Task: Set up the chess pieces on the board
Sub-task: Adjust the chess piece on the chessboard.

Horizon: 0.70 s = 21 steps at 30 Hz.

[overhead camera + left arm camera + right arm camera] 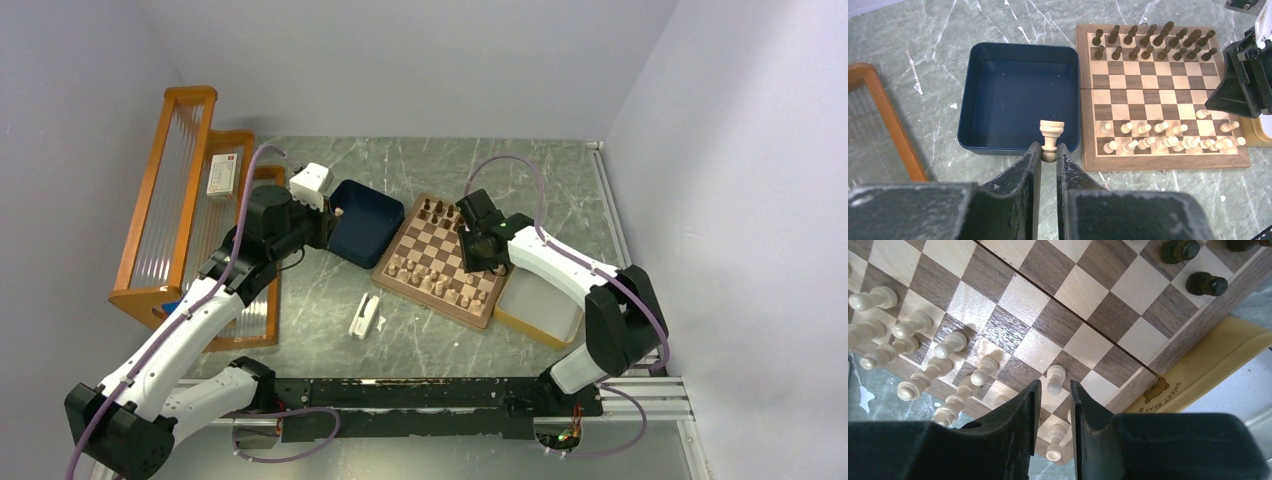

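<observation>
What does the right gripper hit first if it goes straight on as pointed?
Likely the pale pawn just beyond the fingertips of the right gripper, in line with their gap, then the board under it. Depth is unclear: the open jaws may straddle the pawn rather than strike it.

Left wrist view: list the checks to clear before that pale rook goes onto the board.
1. Left tool clamps the pale tan wooden rook upright: ok.
2. Rook's clearance over the near wall of the dark blue square tray: cannot tell.
3. Free back-row square on the checkered wooden chessboard: cannot tell.
4. Right tool away from the board: not ok; it straddles a pale tan pawn there.
5. Right tool's hold on that pawn: cannot tell.
</observation>
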Available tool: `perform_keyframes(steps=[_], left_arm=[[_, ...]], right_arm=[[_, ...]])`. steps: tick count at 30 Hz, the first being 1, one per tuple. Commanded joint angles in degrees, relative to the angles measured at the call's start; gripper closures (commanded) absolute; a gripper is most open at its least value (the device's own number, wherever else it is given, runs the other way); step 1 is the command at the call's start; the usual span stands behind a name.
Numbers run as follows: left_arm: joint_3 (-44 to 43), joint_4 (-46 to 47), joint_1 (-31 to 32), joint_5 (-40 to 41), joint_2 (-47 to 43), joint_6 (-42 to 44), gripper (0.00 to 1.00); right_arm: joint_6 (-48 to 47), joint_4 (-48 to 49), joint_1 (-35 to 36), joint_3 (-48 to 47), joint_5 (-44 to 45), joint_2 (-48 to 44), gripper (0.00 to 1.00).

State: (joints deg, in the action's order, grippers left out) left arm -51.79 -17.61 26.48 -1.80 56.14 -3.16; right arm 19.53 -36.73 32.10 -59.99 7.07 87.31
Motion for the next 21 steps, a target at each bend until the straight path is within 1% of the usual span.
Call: perform_keyframes(steps=[1, 12, 21], left_arm=[[0.4, 1.6, 0.4, -1.8, 0.1, 0.7, 0.95], [0.5, 1.5, 0.4, -1.7, -0.2, 0.8, 0.95], [0.4, 1.6, 0.5, -1.9, -0.2, 0.8, 0.95]], right_arm=[[1.2, 1.5, -0.3, 1.1, 0.4, 1.1, 0.69], [0.7, 2.1, -0.3, 1.8, -0.2, 3.5, 0.74], [0.7, 1.3, -0.2, 2.1, -1.6, 2.4, 0.83]])
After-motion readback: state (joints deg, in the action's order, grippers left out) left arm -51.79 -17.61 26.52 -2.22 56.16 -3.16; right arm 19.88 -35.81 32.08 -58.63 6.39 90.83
